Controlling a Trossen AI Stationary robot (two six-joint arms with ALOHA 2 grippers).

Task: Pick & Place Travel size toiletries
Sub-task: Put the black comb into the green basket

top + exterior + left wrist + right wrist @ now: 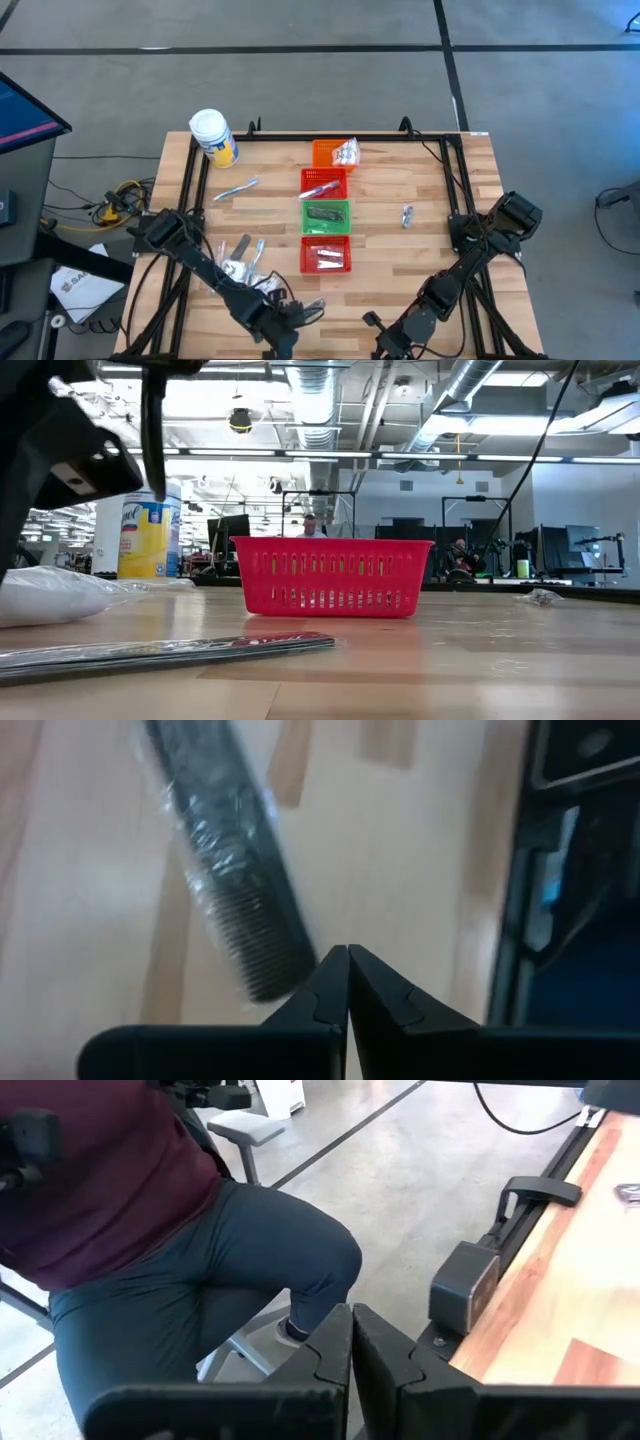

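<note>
At the bottom of the high view the left arm is moving and the right arm is nearly still; the left gripper [318, 306] and the right gripper [372, 320] have closed fingers and hold nothing. A wrapped comb [228, 870] lies just beside the left fingers. Loose toiletries [240, 256] remain on the counter [420, 260] at lower left. Higher up, the red basket [326, 255], the green basket [326, 214] and two more baskets already contain items, so the task seems about half done.

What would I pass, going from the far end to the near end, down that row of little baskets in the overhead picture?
Orange basket with a clear sachet at its side → upper red basket holding a toothbrush → green basket holding a dark strip → lower red basket.
</note>
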